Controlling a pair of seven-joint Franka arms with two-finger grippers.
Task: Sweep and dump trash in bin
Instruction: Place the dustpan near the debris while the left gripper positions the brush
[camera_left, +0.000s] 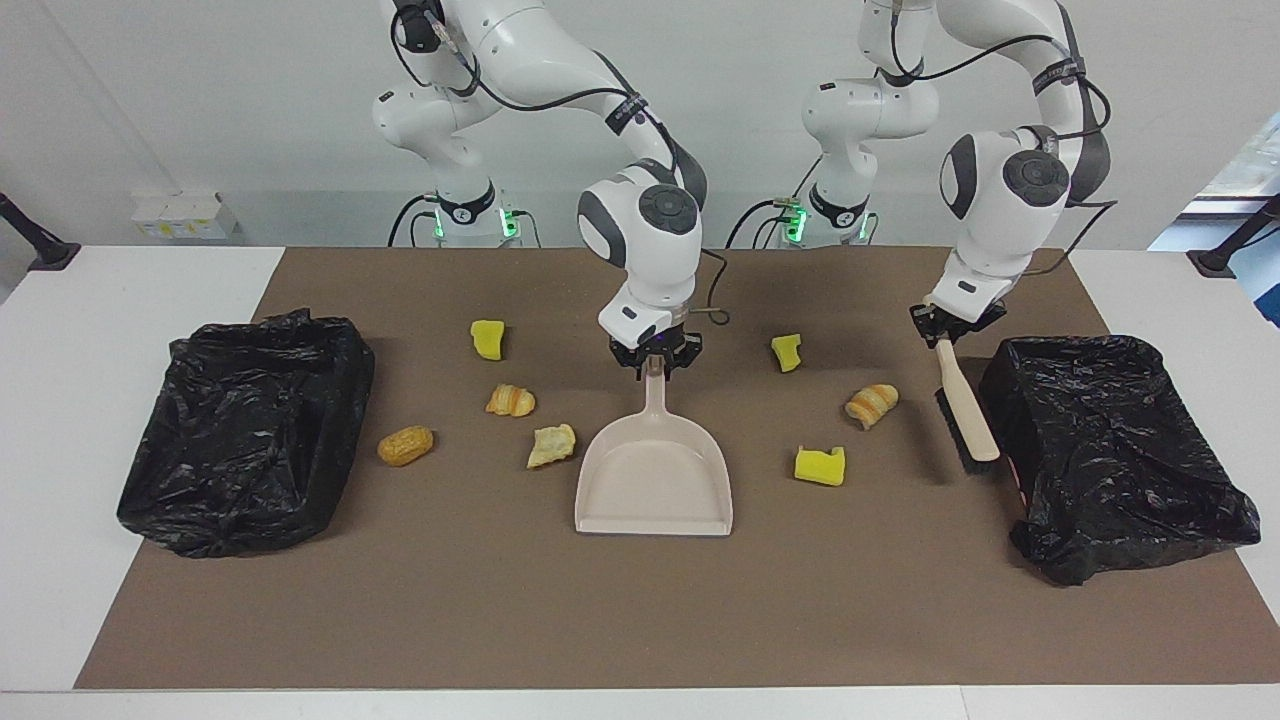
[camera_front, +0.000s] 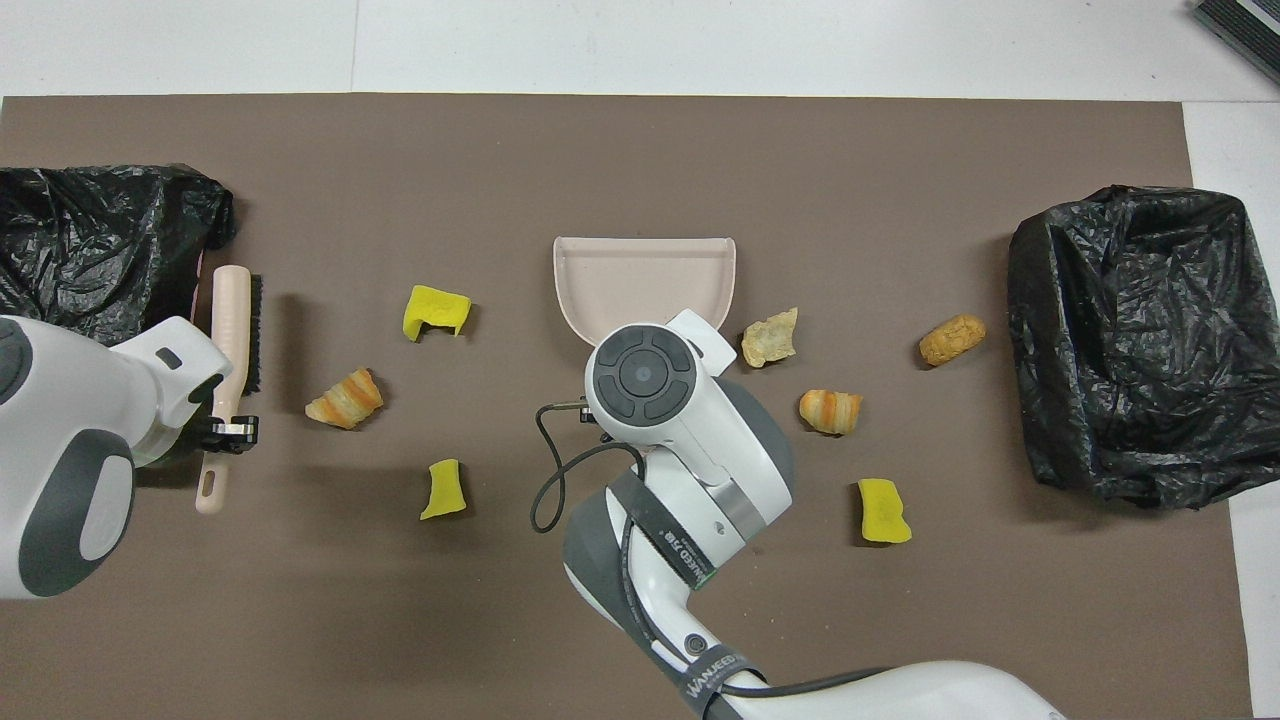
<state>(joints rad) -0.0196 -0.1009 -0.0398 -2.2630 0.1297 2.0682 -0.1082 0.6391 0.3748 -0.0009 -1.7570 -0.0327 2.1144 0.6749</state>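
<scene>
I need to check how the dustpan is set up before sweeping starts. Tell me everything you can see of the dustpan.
The dustpan is pale beige, smooth and plastic-looking: a flat, shallow tray with raised side walls, one open straight edge, and a slim handle. It lies flat on the brown mat at mid-table, empty, its open edge pointing away from the robots and its handle toward them. The right gripper is closing on the handle's end. No trash touches it; a bread piece lies just beside it, toward the right arm's end.
</scene>
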